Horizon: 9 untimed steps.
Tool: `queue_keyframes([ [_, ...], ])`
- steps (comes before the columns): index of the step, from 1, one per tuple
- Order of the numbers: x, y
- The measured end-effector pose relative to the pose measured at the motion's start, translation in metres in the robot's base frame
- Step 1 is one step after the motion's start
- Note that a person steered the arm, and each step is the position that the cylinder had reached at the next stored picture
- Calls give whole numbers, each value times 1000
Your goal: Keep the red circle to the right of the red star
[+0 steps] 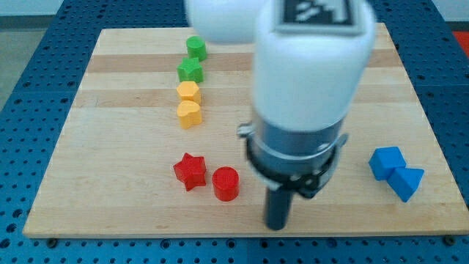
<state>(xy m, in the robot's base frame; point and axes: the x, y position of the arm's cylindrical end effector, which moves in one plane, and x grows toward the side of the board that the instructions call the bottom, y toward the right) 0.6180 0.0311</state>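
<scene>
Your rod's bare tip (277,226), gripping nothing, sits right of the red plastic circle (226,183), hemming it beside the red star (190,171).

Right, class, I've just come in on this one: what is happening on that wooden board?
A robot arm is pushing coloured blocks around a wooden board with a dark rod. My tip sits near the view's bottom, just right of the red circle and not clearly touching it. The red circle already lies right of the red star, almost against it. Green, yellow and blue blocks sit elsewhere, untouched.
</scene>
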Motion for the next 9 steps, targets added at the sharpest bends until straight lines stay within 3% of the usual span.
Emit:
queue_keyframes([
  [5,-20,-54],
  [6,-49,-55],
  [8,-55,-55],
  [9,-50,-7],
])
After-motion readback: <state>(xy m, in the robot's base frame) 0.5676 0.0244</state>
